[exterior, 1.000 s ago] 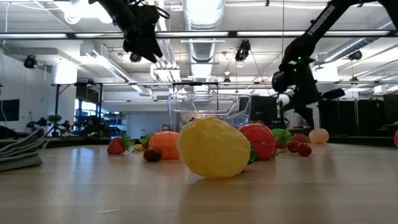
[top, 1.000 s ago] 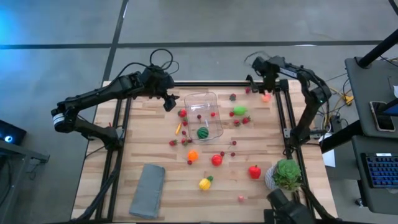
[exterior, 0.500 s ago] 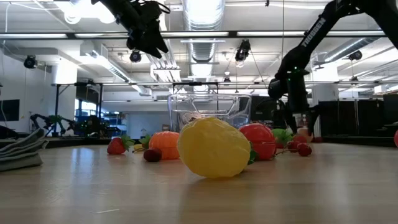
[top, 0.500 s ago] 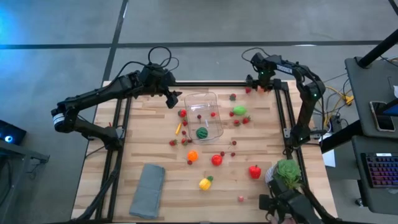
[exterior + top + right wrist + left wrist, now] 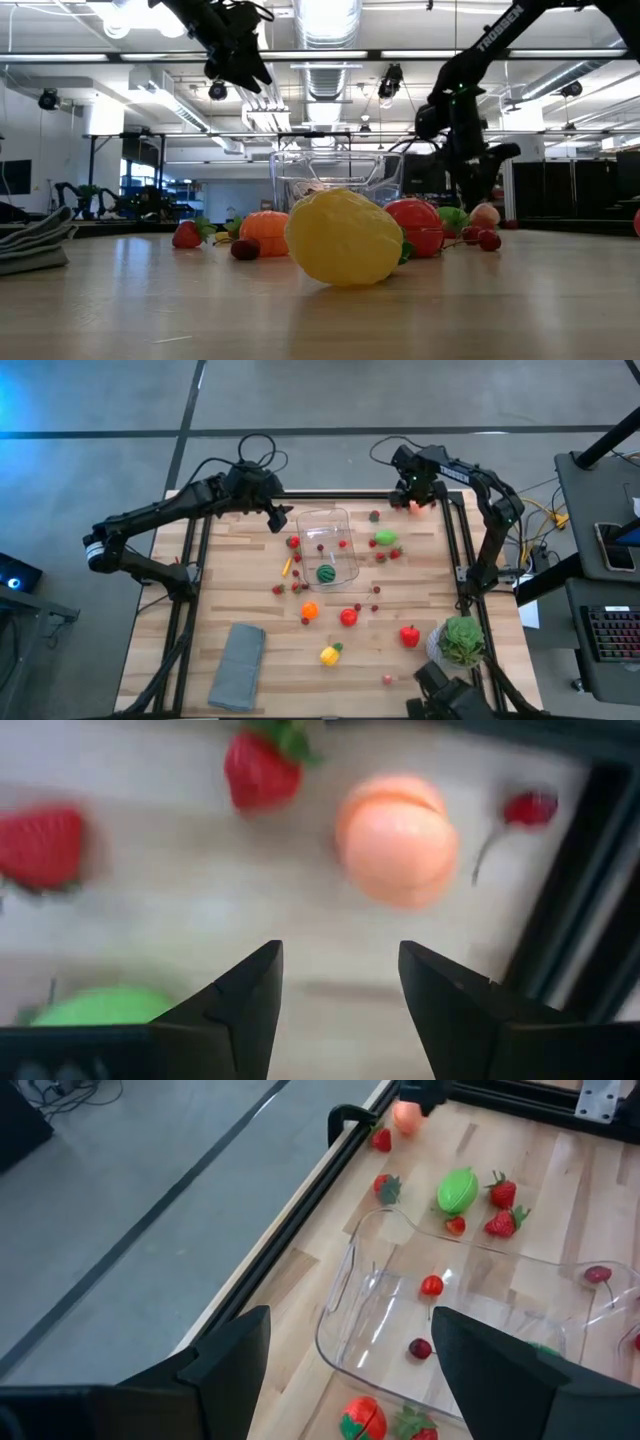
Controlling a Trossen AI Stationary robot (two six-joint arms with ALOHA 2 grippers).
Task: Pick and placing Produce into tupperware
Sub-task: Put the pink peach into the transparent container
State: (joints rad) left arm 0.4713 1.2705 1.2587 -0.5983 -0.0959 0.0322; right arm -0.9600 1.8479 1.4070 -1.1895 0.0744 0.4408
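The clear tupperware (image 5: 328, 545) (image 5: 450, 1330) stands at the table's middle far part, with a green striped toy (image 5: 326, 573) and a few dark-red berries in it. Produce lies scattered around it on the wood. My left gripper (image 5: 278, 520) (image 5: 350, 1325) hovers open above the tupperware's far left corner. My right gripper (image 5: 410, 490) (image 5: 340, 960) is open at the far right corner, raised above the table. A peach-coloured fruit (image 5: 397, 840) (image 5: 485, 213) rests on the table just ahead of its fingers, with strawberries (image 5: 262, 765) beside it.
Black frame rails (image 5: 455, 540) run along the table's far, left and right sides. A grey folded cloth (image 5: 238, 665) lies near left, a potted plant (image 5: 460, 642) near right. A yellow fruit (image 5: 330, 654), a red pepper (image 5: 409, 636) and an orange fruit (image 5: 310, 610) sit in the near half.
My right gripper has moved along the far edge toward the table's left, dipping down beside the peach-coloured fruit and then rising again. The fruit now lies a little farther toward the left than before. My left arm has hardly shifted.
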